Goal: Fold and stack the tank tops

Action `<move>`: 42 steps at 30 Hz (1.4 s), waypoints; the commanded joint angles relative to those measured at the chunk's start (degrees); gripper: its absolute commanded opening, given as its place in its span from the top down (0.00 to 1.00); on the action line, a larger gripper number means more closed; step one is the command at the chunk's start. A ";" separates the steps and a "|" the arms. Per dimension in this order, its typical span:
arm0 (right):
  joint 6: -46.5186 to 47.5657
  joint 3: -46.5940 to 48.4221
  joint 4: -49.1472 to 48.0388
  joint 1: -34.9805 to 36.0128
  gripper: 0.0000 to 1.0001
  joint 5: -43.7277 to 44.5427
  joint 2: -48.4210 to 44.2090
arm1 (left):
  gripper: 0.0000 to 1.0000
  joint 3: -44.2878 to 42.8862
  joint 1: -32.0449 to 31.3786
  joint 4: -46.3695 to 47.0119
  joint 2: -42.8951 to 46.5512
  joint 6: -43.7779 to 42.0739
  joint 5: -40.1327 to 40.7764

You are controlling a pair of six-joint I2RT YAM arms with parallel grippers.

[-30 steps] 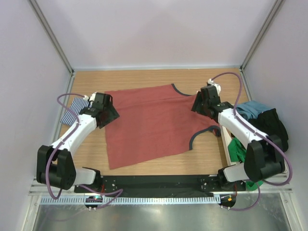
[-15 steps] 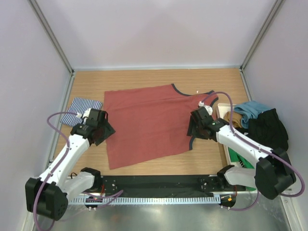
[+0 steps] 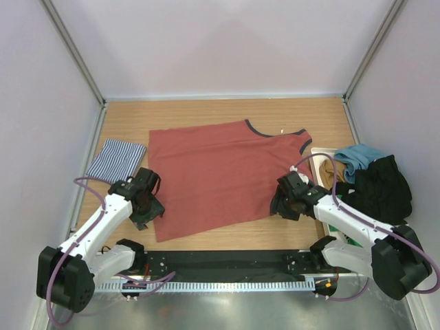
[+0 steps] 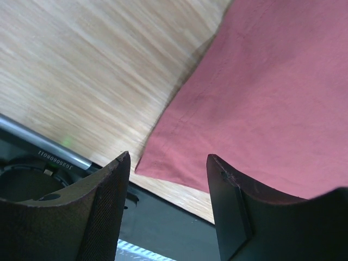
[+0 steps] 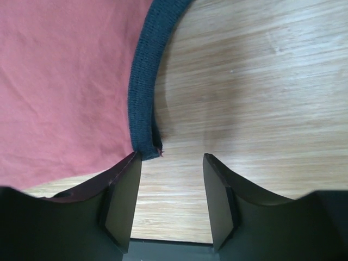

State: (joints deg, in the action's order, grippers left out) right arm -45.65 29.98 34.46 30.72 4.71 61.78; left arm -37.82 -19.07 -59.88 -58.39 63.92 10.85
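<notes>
The rust-red tank top lies spread flat on the wooden table, its dark trim at the neck and armholes. The striped tank top lies folded at the left. My left gripper hangs open over the red top's near-left corner; in the left wrist view that corner of the red top shows between the open left gripper jaws. My right gripper is open at the near-right hem corner. In the right wrist view the dark trim ends just beside the left finger of the right gripper. Neither holds anything.
A white bin at the right edge holds a teal garment, a black one and something green. The black base plate runs along the near edge. Walls close in the left, right and back.
Both arms have drawn back from the red top's sides to its near corners. The left jaws have narrowed a little. The top has not moved.
</notes>
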 commanded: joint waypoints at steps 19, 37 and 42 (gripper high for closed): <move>-10.42 6.06 -15.03 0.13 0.99 4.17 13.09 | 0.42 -4.63 -1.76 -9.29 -2.26 3.66 -2.32; -9.02 6.32 -16.79 0.13 0.99 3.11 15.39 | 0.50 2.58 -12.83 -2.09 -4.18 15.44 -6.11; -9.02 5.18 -17.14 0.22 0.99 2.32 13.81 | 0.62 4.86 -12.83 2.74 -4.89 16.32 -4.00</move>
State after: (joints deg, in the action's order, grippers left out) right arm -54.54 35.35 19.27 30.74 6.70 77.36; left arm -34.09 -31.62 -61.19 -63.22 78.22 4.60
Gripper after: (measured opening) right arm 0.100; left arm 0.413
